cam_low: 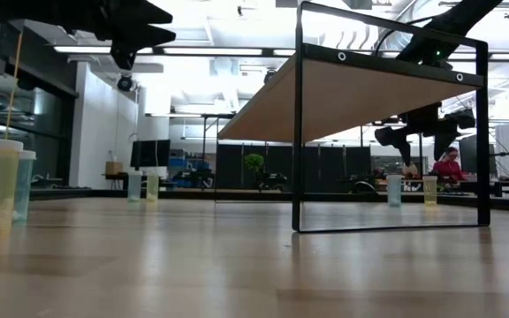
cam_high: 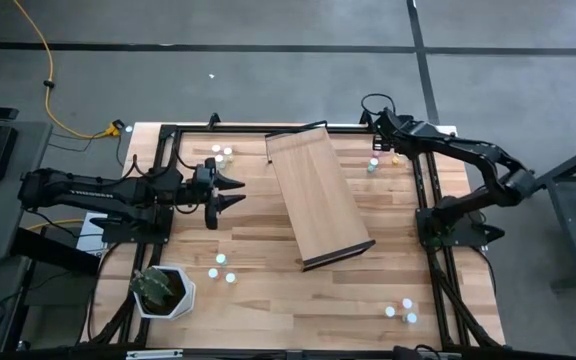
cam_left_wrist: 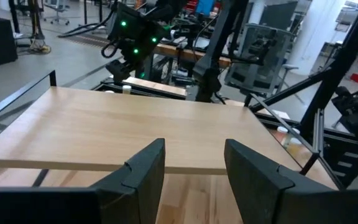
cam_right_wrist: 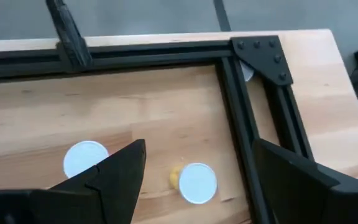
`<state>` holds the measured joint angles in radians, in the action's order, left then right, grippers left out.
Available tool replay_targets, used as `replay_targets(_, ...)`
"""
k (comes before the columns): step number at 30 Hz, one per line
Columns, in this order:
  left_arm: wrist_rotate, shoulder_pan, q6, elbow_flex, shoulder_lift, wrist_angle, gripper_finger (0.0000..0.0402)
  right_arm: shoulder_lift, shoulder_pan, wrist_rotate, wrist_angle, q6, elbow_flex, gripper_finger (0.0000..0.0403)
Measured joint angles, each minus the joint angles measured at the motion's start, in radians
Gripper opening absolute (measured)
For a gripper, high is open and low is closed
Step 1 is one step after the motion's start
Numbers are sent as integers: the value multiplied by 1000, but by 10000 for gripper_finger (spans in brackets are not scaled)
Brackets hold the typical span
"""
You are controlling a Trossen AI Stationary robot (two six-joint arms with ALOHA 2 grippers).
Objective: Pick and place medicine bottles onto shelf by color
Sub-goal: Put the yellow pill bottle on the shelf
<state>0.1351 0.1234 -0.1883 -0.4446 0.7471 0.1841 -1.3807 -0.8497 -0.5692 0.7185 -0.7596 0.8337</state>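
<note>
At the far right corner of the table, the right gripper (cam_high: 380, 128) hangs over two medicine bottles (cam_right_wrist: 197, 183), its jaws spread wide with nothing between them. From its wrist camera the two white caps show from above, one with a yellow body peeping out beside it, the other's body hidden under its cap (cam_right_wrist: 86, 159). Both stand upright on the tabletop, close to the dark frame rail (cam_right_wrist: 244, 134).

Left of the shelf (cam_high: 313, 190), the left gripper (cam_high: 236, 191) is raised above the table and points toward the board, its fingers (cam_left_wrist: 143, 177) parted and empty. Three more bottles (cam_high: 221, 152) stand just beyond it; a group of three (cam_high: 220, 269) waits near the potted plant (cam_high: 162, 290), and another cluster (cam_high: 402, 310) sits at the near right. The shelf itself stands tilted across the middle, bare in the views that show it.

These bottles look light, stiff and smooth-sided, so they would likely tip or skid at a sideways knock. I judge the sound hold is across the round body just under the cap, taken from straight above, jaws centred so both pads meet together. The yellow one's closeness to the rail leaves little room for the outer finger.
</note>
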Motion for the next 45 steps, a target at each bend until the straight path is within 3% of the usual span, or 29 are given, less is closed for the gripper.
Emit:
replay_targets(5,4,0,-2,0,0,0,158,-57,1,15,23,-107,0,286)
replay_targets(13,4,0,-1,0,0,0,158,-112,17,-85,29,-279,0,286)
replay_targets(22,4,0,-1,0,0,0,158,-113,19,-49,45,-342,0,284)
replay_targets(35,7,0,-3,0,0,0,158,-113,9,-21,-61,-411,-118,194)
replay_targets(45,7,0,-3,0,0,0,159,-113,5,-34,-166,-366,-148,168)
